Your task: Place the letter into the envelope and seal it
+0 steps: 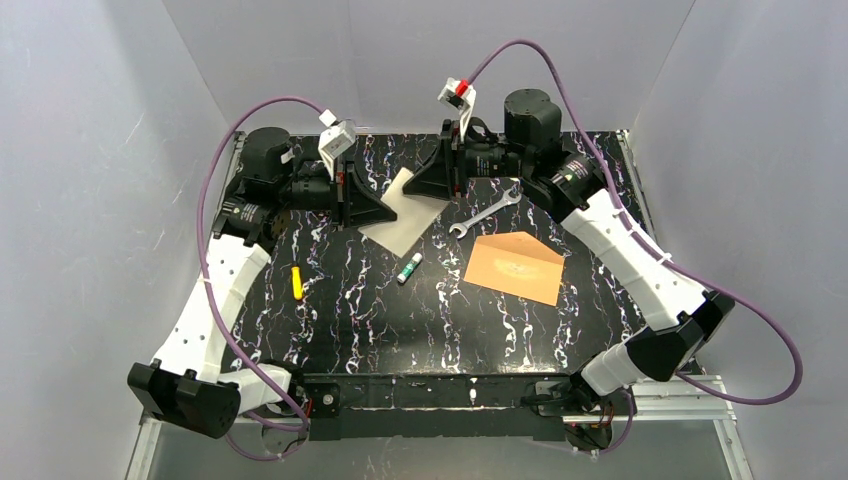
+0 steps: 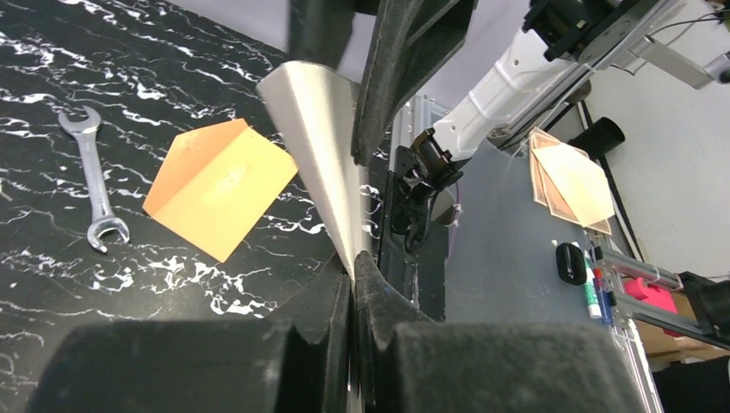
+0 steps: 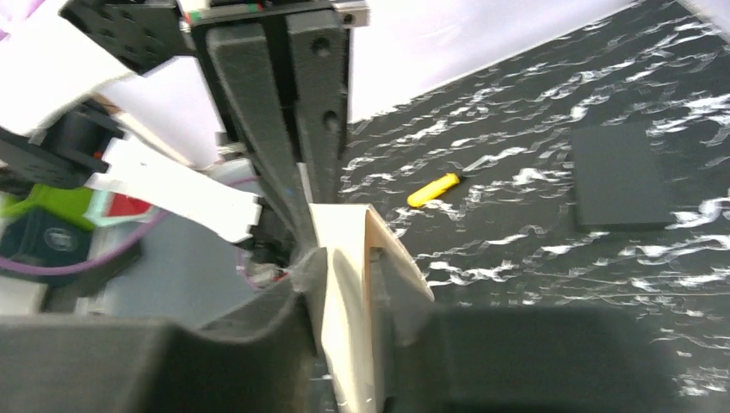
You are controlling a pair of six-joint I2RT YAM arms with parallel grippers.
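Note:
The letter (image 1: pixel 405 218), a cream sheet, is held off the table at the back between my two grippers. My left gripper (image 1: pixel 385 207) is shut on its left edge; in the left wrist view the sheet (image 2: pixel 317 129) rises from the closed jaws (image 2: pixel 353 271). My right gripper (image 1: pixel 415 188) is slightly open around the opposite edge, where the sheet (image 3: pixel 344 292) looks bent between the jaws (image 3: pixel 344 258). The orange-brown envelope (image 1: pixel 514 266) lies flat on the table at right centre, apart from both grippers, and also shows in the left wrist view (image 2: pixel 219 181).
A steel wrench (image 1: pixel 485 213) lies between the letter and the envelope. A small white and green tube (image 1: pixel 408 268) and a yellow tool (image 1: pixel 296 282) lie mid-table. A flat black rectangle (image 3: pixel 620 176) lies on the marbled black table (image 1: pixel 380 320).

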